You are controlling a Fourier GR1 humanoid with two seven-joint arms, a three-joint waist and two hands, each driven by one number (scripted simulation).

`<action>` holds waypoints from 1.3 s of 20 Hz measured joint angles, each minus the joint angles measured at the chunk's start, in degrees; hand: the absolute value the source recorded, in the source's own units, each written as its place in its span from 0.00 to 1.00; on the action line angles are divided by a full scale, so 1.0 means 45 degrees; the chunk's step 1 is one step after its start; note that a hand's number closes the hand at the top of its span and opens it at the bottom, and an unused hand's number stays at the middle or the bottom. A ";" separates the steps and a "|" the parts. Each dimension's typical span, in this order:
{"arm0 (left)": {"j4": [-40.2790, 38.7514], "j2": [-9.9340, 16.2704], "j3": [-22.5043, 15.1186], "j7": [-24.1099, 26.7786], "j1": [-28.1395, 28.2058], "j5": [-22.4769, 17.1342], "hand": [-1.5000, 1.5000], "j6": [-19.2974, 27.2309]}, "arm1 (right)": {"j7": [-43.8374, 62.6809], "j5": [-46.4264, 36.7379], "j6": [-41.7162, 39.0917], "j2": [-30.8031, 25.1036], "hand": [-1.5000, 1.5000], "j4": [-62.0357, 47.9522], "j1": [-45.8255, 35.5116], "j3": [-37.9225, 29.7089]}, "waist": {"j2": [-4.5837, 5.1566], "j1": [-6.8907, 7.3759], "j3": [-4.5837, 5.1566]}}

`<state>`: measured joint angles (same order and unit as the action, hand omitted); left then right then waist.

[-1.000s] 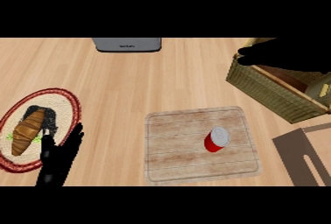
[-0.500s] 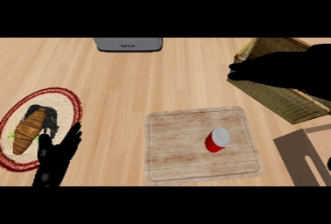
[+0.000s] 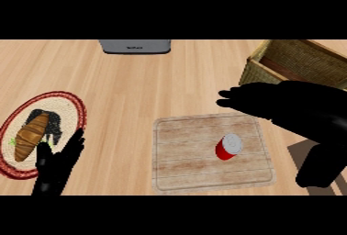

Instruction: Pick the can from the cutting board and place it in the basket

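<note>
Can (image 3: pixel 229 147): red body, pale top, standing upright on the right half of the cutting board (image 3: pixel 190 170), untouched by either hand.

Wooden counter (image 3: pixel 149 87) fills the view from edge to edge. Wicker basket (image 3: pixel 298 57) sits at the upper right corner, its near wall partly covered by the right hand; it is well apart from the can.

Cutting board: pale wood, rounded corners, lower centre-right, lying flat on the counter.

Right hand (image 3: pixel 284 103): a large black shape entering from the right edge, held above the board's upper right corner, fingers extended leftward and fairly straight, gripping nothing. It stands between the can and the basket and hides part of the board's far right corner.

Plate (image 3: pixel 75 108): red-rimmed, woven-looking, at the left edge, holding a brown pastry (image 3: pixel 31 137) and a dark item beside it.

Left hand (image 3: pixel 59 163): at the lower left, fingers straight and pointing up, open, resting over the plate's lower right rim.

Grey object (image 3: pixel 135 46) at the top centre carries small lettering, too small to read. No legible label on the can.
</note>
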<state>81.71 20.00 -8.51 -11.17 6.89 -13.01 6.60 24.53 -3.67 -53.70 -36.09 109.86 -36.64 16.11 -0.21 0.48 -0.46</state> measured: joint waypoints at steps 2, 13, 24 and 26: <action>0.0034 -0.0046 0.0049 -0.0218 -0.0052 0.0022 0.50 -0.0007 | -0.0450 -0.0949 0.0089 0.0159 0.00 0.0121 0.0420 0.0251 | 0.0008 -0.0006 0.0003; 0.0280 -0.0369 0.0298 -0.0401 0.0067 0.0463 0.50 -0.0156 | -0.2941 -0.4814 0.1079 0.0980 0.00 -0.0802 0.1956 0.1388 | 0.0004 -0.0024 0.0017; 0.0329 -0.0757 0.0610 -0.0428 0.0140 0.0848 0.50 -0.0397 | -0.4852 -0.7419 0.2409 0.1884 0.00 -0.2112 0.2763 0.1823 | -0.0004 -0.0038 0.0017; 0.0313 -0.0725 0.0701 -0.0485 0.0136 0.0916 0.50 -0.0476 | -0.4977 -0.7780 0.2580 0.2171 0.00 -0.2331 0.2816 0.1943 | -0.0006 -0.0040 0.0020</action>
<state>83.12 16.74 -5.35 -13.36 7.50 -8.89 4.46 2.13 -38.68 -42.09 -26.32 99.37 -23.97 24.85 -0.23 0.30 -0.37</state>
